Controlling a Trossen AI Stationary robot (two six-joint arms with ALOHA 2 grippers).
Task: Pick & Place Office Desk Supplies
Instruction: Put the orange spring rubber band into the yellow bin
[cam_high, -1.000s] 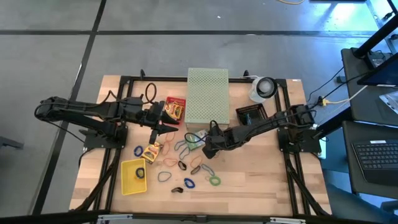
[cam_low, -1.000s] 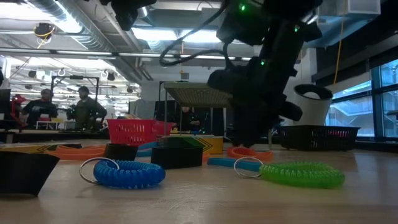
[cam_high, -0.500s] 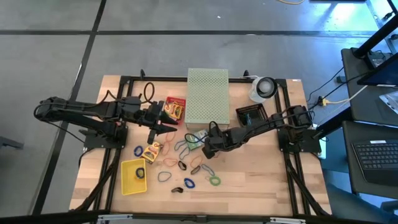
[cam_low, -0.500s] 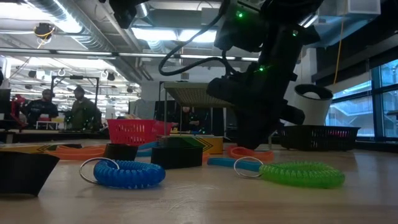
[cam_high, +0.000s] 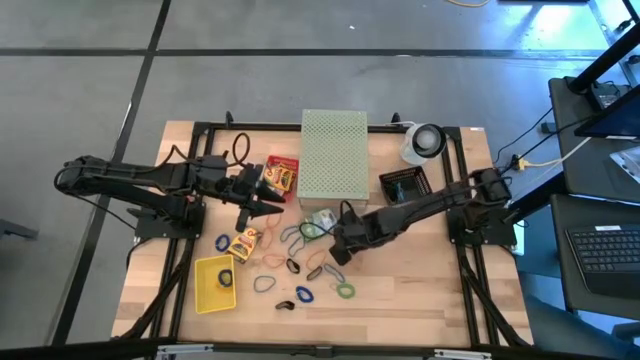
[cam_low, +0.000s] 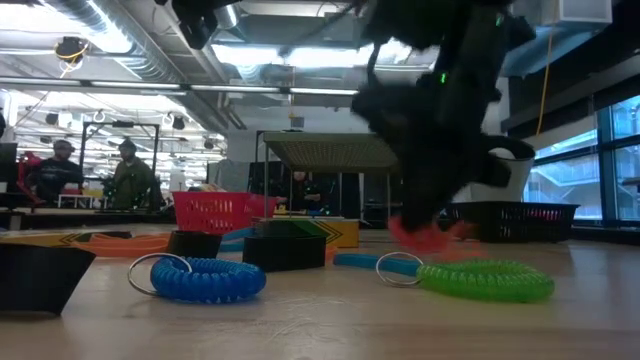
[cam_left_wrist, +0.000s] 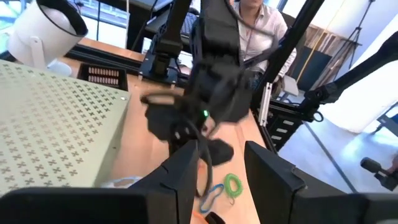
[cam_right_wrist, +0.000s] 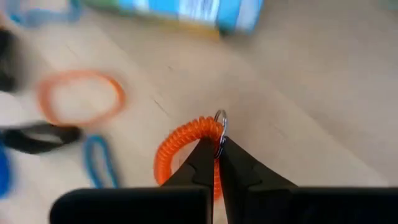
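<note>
While the left pincer (cam_high: 262, 199) hung over the desk (cam_high: 420, 290) beside the red card box (cam_high: 282, 176), its fingers (cam_left_wrist: 180, 180) stood partly apart with nothing between them, aimed toward the middle of the desk. The right pincer (cam_high: 336, 247) reached in from the right side to the scatter of loops in front of the perforated box (cam_high: 333, 152), and its tips were pressed together on an orange coil (cam_right_wrist: 186, 149). That coil was pinched at the end where its small metal ring (cam_right_wrist: 220, 118) sat, so the ring stuck out just past the fingertips while the orange loop curved back and to one side beneath them; in the low view it showed only as a reddish blur (cam_low: 425, 236) under the arm, and whether it was clear of the desk could not be told. Near it on the wood lay a thin orange loop (cam_right_wrist: 79, 98) lying flat, a blue loop (cam_right_wrist: 99, 160), and a black clip (cam_right_wrist: 38, 138). Toward the front edge, a blue coil (cam_low: 205, 279) and a green coil (cam_low: 485, 280) lay flat with their long axes running across the desk, each with a metal ring at its left end. A yellow tray (cam_high: 214, 283) sat at the front left, with a small yellow box (cam_high: 243, 243) just behind it.
</note>
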